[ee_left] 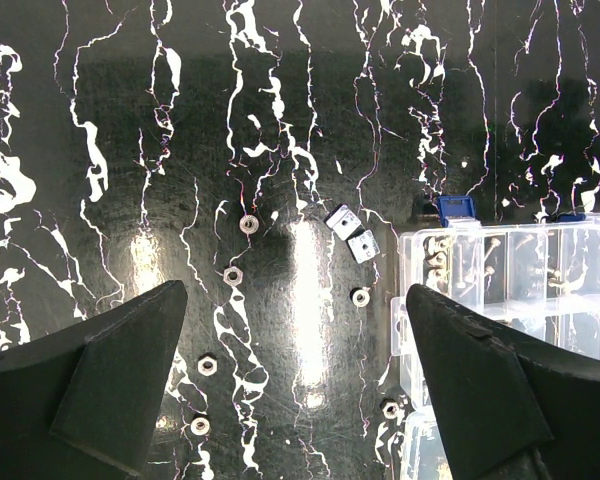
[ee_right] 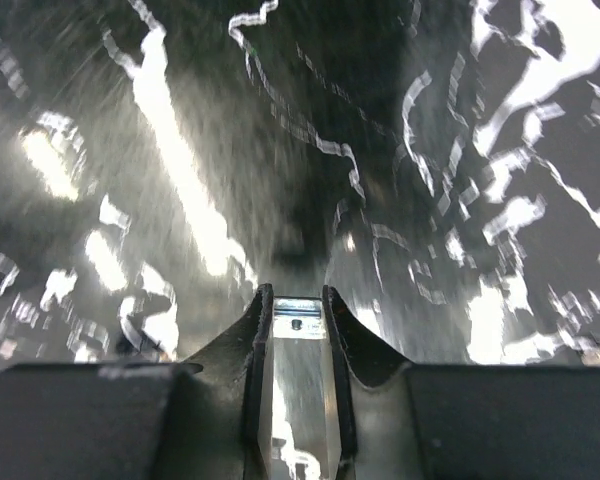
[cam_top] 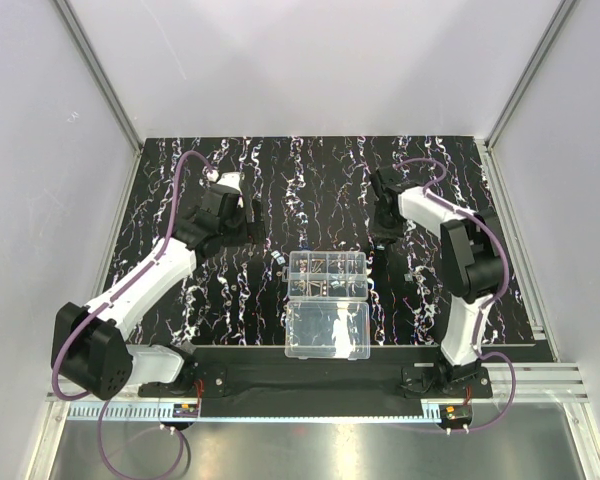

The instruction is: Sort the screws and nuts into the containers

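**Surface** (cam_top: 320, 190): black mat streaked white and purple, floor of a white-walled booth

**Left arm** (cam_top: 145, 285): white and black, reaching from the near-left base out over the left part of the mat

**Right arm** (cam_top: 470, 260): folded back on itself, wrist pointing down just right of the box's far corner

**Organizer box** (cam_top: 327, 275): clear plastic, lying open near the middle of the mat's near edge. The divided half lies farther from the arms, and the plain lid (cam_top: 328, 330) is laid flat toward them. Blue latches (ee_left: 457, 208) sit along one edge

**Cells** (ee_left: 520, 265): thin clear dividers; several hold screws (ee_left: 438, 262) and other small hardware

**Left tool** (ee_left: 295, 385): released, fingers spread wide, hovering above the loose hardware left of the box and grasping nothing

**Right tool** (ee_right: 297, 300): clenched on a small square nut (ee_right: 297, 318), silvery with one hole, pinched between the fingertips low over the mat. Whether it touches the mat cannot be told

**Pair of square nuts** (ee_left: 363, 245): silvery, lying close together on the mat near a corner of the box

**Hex nuts** (ee_left: 233, 275): six counted, lying singly on the mat beside the box. One (ee_left: 361, 296) is just beside the box wall and another (ee_left: 391, 409) is close to the same wall. The other four are scattered farther from the box, apart from one another
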